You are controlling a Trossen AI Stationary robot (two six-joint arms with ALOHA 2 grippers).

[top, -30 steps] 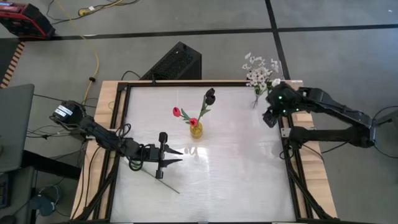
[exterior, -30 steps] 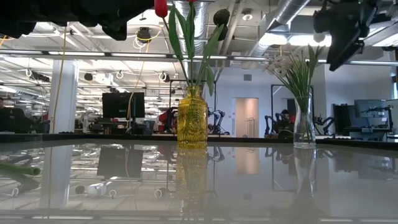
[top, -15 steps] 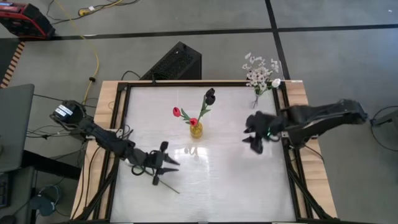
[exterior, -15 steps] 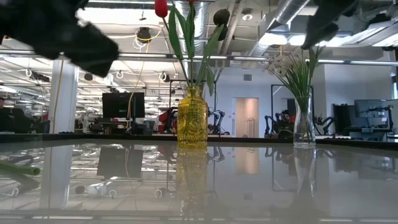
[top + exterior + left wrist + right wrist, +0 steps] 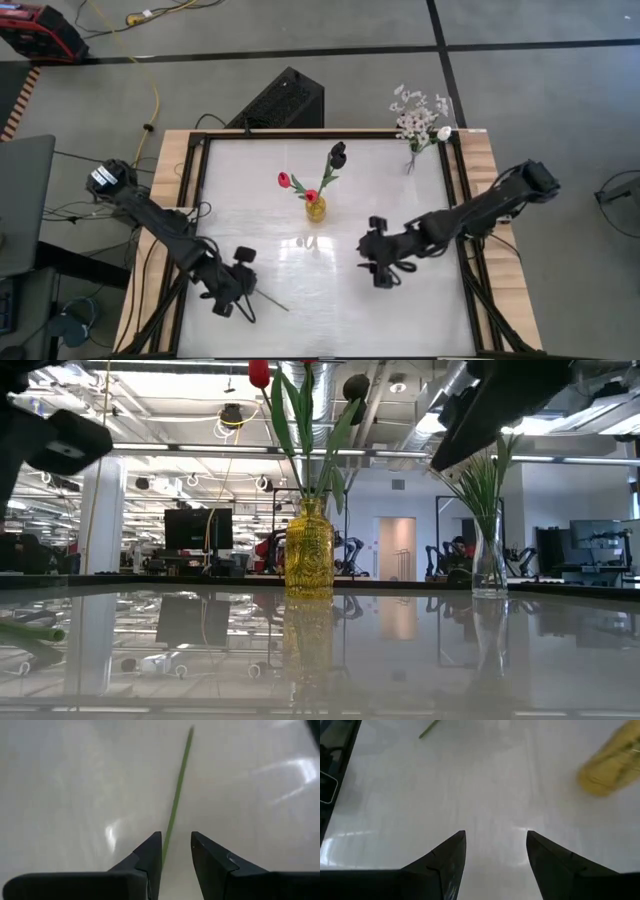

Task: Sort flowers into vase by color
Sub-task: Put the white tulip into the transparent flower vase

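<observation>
One loose flower lies flat on the table; its thin green stem (image 5: 272, 301) (image 5: 178, 795) shows, and my left arm hides its head. My left gripper (image 5: 236, 296) (image 5: 176, 851) hangs over that stem near the table's near-left part, open by a narrow gap, with the stem running up between the fingertips. My right gripper (image 5: 380, 268) (image 5: 495, 851) is open above the table's middle, right of the yellow vase (image 5: 315, 209) (image 5: 309, 550), which holds red buds and a dark bloom. The clear vase (image 5: 411, 160) (image 5: 488, 560) at the far right holds white sprays.
A black metal frame (image 5: 186, 200) rims the white glossy table. A black box (image 5: 280, 100) sits on the floor past the far edge. Bare tabletop (image 5: 340, 310) lies between the two grippers and along the near edge.
My left gripper has moved toward the near edge and turned, coming over the lying stem. My right arm has swung from beside the clear vase at the far right toward the middle and near side of the table. The flowers and vases have stayed put.
</observation>
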